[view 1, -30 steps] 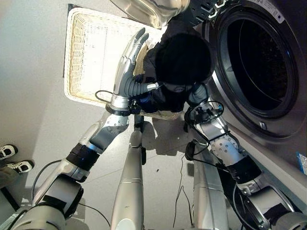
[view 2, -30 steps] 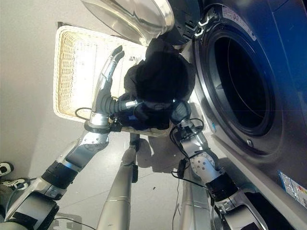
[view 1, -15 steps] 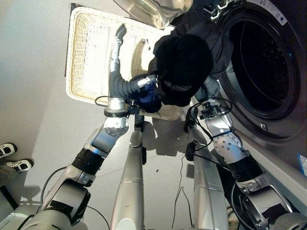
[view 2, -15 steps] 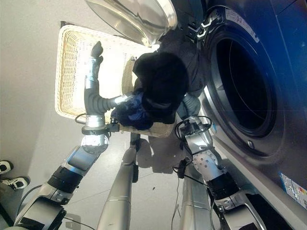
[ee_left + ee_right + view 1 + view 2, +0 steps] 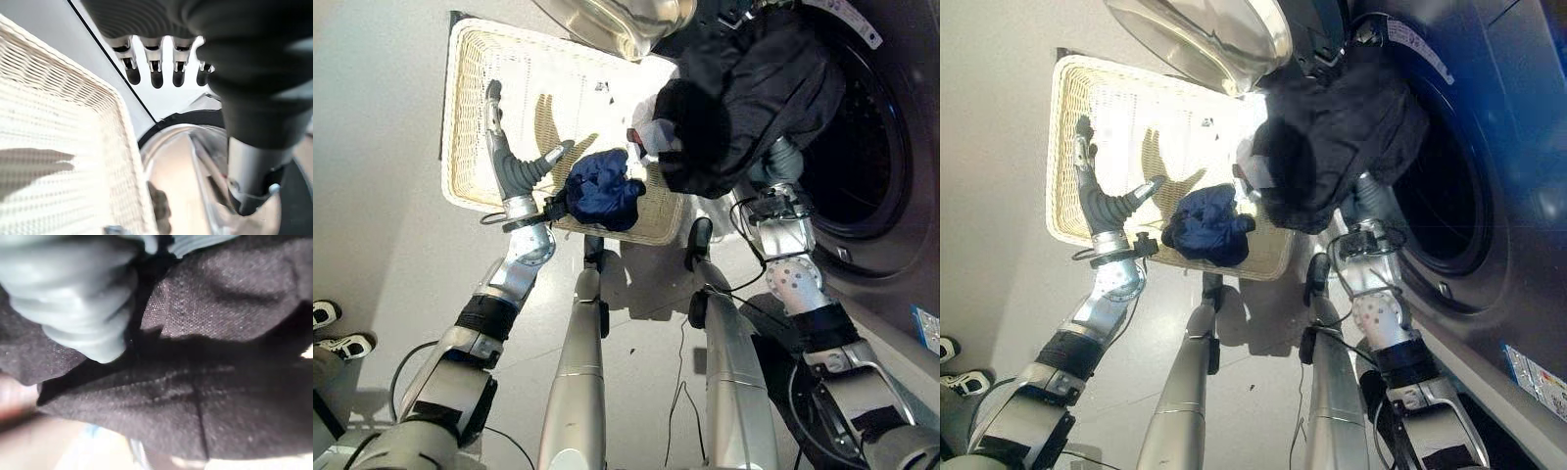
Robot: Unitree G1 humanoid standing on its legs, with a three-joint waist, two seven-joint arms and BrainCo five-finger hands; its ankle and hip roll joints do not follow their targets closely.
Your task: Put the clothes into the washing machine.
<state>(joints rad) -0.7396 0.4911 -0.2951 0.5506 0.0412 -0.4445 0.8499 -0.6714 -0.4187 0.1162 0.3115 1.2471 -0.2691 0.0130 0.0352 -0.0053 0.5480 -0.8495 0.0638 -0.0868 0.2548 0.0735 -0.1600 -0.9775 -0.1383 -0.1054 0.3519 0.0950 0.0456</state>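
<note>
Moving clear of the bundle, the left hand point(image 5: 514, 166) now hangs open-fingered over the basket point(image 5: 470, 117), blue garment point(image 5: 602, 191) dropped on its rim, while the right hand's grip is hidden under the black clothes point(image 5: 754, 93) now at the washer drum point(image 5: 871, 166).

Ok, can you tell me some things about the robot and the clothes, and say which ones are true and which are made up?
1. The black garment is bunched at the opening of the washing machine, partly hanging out. True.
2. The blue garment is inside the drum. False: it lies at the near edge of the wicker basket.
3. The left hand has straight fingers and holds nothing. True.
4. The washing machine door is closed. False: it stands open above the basket.
5. The right hand is up against the black garment. True.
</note>
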